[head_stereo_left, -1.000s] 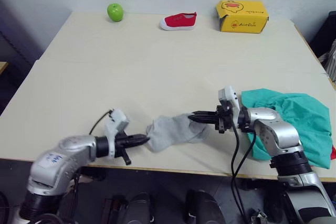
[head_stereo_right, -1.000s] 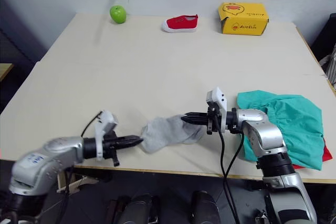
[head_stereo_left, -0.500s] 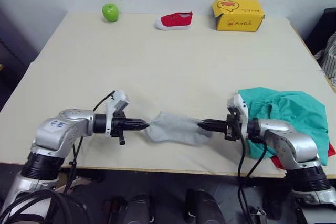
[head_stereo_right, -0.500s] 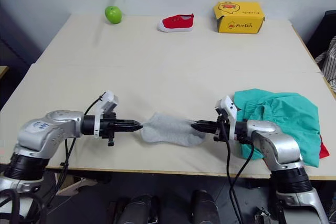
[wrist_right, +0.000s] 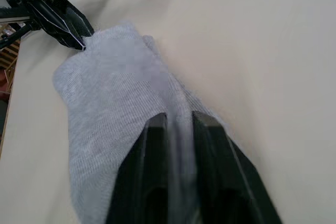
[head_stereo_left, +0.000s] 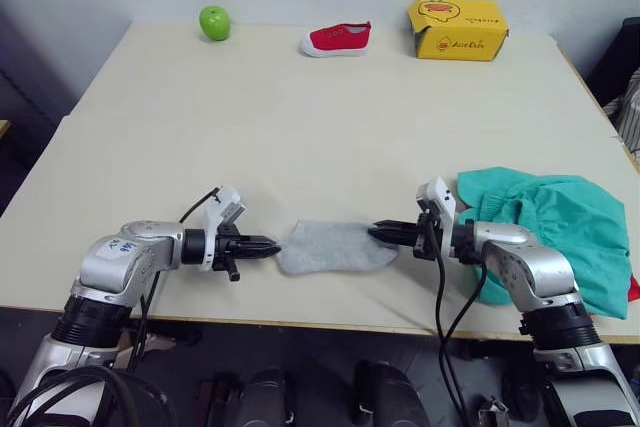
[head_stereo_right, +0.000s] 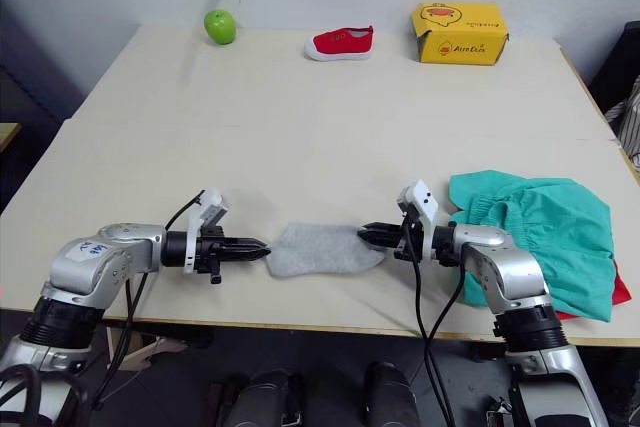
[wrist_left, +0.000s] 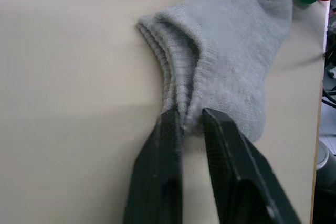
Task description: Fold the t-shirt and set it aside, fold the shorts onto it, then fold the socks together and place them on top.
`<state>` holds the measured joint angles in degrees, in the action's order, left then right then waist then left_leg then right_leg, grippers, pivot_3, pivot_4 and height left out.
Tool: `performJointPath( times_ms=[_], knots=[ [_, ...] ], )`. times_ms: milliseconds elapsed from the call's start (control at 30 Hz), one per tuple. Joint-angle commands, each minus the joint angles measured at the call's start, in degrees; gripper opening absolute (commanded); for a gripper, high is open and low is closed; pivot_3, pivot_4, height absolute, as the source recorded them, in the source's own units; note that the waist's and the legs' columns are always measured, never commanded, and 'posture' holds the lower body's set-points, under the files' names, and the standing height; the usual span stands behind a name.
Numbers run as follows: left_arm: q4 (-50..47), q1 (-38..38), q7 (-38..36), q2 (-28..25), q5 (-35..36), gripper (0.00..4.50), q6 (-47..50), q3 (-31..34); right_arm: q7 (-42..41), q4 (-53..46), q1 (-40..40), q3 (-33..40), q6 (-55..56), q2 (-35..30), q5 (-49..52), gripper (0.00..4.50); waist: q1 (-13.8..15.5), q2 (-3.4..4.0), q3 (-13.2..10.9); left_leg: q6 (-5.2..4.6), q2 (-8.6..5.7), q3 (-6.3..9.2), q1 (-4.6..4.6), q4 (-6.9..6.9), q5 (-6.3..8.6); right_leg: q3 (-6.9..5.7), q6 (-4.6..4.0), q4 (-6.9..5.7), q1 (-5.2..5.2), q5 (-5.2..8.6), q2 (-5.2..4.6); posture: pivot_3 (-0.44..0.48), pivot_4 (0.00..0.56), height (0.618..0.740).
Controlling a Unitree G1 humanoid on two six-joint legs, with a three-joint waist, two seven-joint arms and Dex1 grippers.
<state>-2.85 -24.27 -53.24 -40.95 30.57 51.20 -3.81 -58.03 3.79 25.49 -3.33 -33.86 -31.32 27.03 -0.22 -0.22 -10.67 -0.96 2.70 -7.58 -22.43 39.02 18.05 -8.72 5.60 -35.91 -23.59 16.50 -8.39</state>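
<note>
The worktop (head_stereo_left: 300, 117) is a broad cream surface whose near edge runs just in front of both arms.

On its right side near the front edge, the shorts (head_stereo_left: 560, 222) lie in a rumpled teal heap, well short of flat, with the gathered waistband facing toward the middle. A sliver of the t-shirt (head_stereo_right: 620, 292) peeks out red from under the shorts' outer edge, close to the worktop's right edge.

Along the far edge stand a yellow box (head_stereo_left: 458, 29) toward the right, a small red shoe (head_stereo_left: 337, 39) at about the centre, and a green apple (head_stereo_left: 214, 21) toward the left, each well apart from the others.

The socks (head_stereo_left: 335, 247) lie stacked together as one flat grey shape close to the front edge, about midway along it, between the two arms. The ribbed cuffs point toward the left arm.

The left end effector (head_stereo_left: 272, 245) is slightly open at the cuff end of the socks, its fingers (wrist_left: 157, 177) parted at the ribbed openings. The right end effector (head_stereo_left: 378, 233) is slightly open at the opposite end, its fingers (wrist_right: 152, 156) parted around a ridge of the grey knit, just beside the shorts' waistband.
</note>
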Motion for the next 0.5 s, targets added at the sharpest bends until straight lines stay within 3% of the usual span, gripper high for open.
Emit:
performJointPath(
  times_ms=[33,67,167,233,367,400,500],
  knots=[
    [-2.71,0.87,-0.07,0.06,-0.13,1.96,-6.13,4.22,2.55,-1.98,1.30,5.55,0.74,0.40,2.34,2.11,0.01,0.00,0.00,0.00,0.00,0.00,0.00,0.00,0.00,0.00,0.00,0.00,-0.01,0.00,0.00,0.000,0.150,0.740],
    [-2.91,1.23,-0.38,0.34,-0.43,2.23,-9.91,6.04,2.12,-3.83,1.22,6.59,1.11,0.12,3.32,2.12,0.01,0.00,0.00,0.00,0.00,0.00,0.00,0.00,0.00,0.01,0.00,0.00,-0.01,0.00,-0.01,0.000,0.150,0.740],
    [-4.45,2.15,-2.53,0.76,0.50,2.23,-16.78,9.30,0.99,-10.56,-0.33,7.21,1.32,0.24,5.84,2.12,-0.07,0.00,0.00,0.01,0.02,0.00,0.00,-0.01,0.00,0.00,0.00,0.01,-0.02,0.00,-0.02,0.000,0.150,0.740],
    [-5.30,1.92,-3.56,1.86,1.46,1.60,-18.66,9.48,2.27,-14.76,-2.19,5.41,2.43,2.08,5.39,1.38,0.00,0.00,0.00,0.01,0.03,-0.02,0.01,-0.04,0.01,0.00,0.00,0.02,-0.02,0.00,-0.02,0.000,0.150,0.740],
    [-3.96,0.59,-3.31,6.83,-2.74,0.30,-23.30,3.19,6.84,-17.33,-7.43,-1.29,10.04,6.52,-2.09,0.01,0.33,-0.04,0.03,0.00,-0.02,-0.02,0.03,-0.04,0.01,-0.01,0.01,0.03,0.03,-0.01,-0.05,0.000,0.150,0.740],
    [-3.16,0.39,-2.11,8.91,-3.02,0.02,-23.42,2.38,7.74,-16.74,-9.34,-3.17,13.59,7.79,-4.65,0.00,0.42,-0.05,0.03,-0.02,-0.06,0.00,0.03,-0.02,0.01,-0.02,0.03,0.04,0.06,-0.02,-0.06,0.000,0.150,0.740],
    [0.08,0.85,0.45,13.69,-5.67,0.02,-25.55,-0.33,9.74,-12.59,-14.29,-7.13,24.78,9.80,-12.06,0.00,0.22,-0.05,0.03,-0.12,-0.15,-0.05,-0.02,0.01,0.02,0.05,0.16,0.09,0.06,-0.09,-0.10,0.000,0.150,0.740]
  ],
)
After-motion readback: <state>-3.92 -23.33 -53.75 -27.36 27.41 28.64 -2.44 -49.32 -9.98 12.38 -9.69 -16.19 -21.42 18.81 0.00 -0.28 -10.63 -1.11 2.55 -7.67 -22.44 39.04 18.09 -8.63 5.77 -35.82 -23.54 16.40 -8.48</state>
